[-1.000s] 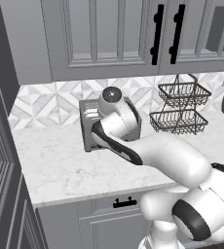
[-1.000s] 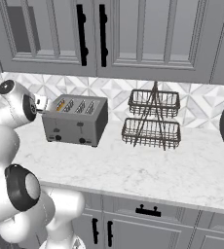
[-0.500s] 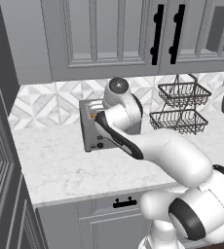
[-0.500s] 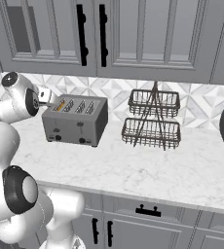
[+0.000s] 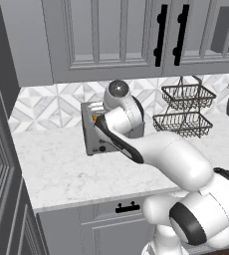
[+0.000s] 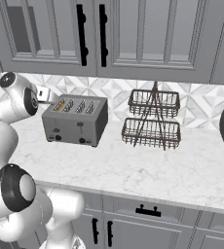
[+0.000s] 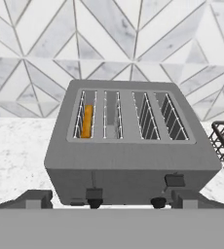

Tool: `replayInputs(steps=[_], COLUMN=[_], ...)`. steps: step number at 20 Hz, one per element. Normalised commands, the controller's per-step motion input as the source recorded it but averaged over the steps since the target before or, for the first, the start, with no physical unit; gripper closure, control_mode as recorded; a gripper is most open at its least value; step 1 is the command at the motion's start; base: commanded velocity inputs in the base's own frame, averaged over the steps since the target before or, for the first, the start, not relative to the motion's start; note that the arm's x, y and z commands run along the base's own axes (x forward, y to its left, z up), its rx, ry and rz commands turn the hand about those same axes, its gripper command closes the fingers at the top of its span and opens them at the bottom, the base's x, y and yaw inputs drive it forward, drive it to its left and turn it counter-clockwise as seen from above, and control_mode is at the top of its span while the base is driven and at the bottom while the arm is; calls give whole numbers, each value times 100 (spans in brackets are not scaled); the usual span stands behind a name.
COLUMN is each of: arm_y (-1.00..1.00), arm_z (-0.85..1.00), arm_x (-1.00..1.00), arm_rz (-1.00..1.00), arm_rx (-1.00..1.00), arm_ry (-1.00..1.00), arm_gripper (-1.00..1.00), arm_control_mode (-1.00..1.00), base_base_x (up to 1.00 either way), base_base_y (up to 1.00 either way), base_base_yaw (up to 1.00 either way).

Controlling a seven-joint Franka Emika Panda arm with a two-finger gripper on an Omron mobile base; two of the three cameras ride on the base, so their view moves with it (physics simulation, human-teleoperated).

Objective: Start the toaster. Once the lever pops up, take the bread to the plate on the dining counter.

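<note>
Claw (image 7: 109, 199) released, wide before toaster (image 7: 128, 151), bread (image 7: 86, 121) in leftmost slot.

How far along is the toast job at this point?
Done, apparently: the left lever on the toaster sits lower than the right lever, so toasting looks started. In hand: the tool is open facing the toaster, bread in the leftmost slot. Left: the pop-up, then delivering the bread.

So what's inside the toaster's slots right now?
The toaster holds one orange-brown bread slice in its leftmost slot, hand view. The other three look empty; the slice's lower part is hidden inside.
</note>
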Motion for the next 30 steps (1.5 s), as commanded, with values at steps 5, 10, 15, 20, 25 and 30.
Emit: replayInputs(steps=[5, 10, 15, 20, 25, 30], arm_y=[0, 0, 0, 0, 0, 0], arm_z=[0, 0, 0, 0, 0, 0], arm_x=[0, 0, 0, 0, 0, 0], arm_rz=[0, 0, 0, 0, 0, 0], arm_rx=[0, 0, 0, 0, 0, 0], arm_ry=[0, 0, 0, 0, 0, 0], arm_gripper=[-100, -100, -100, -100, -100, -100], arm_control_mode=[-100, -100, -100, -100, -100, -100], base_base_x=[0, 0, 0, 0, 0, 0], base_base_y=[0, 0, 0, 0, 0, 0], base_base_yaw=[0, 0, 0, 0, 0, 0])
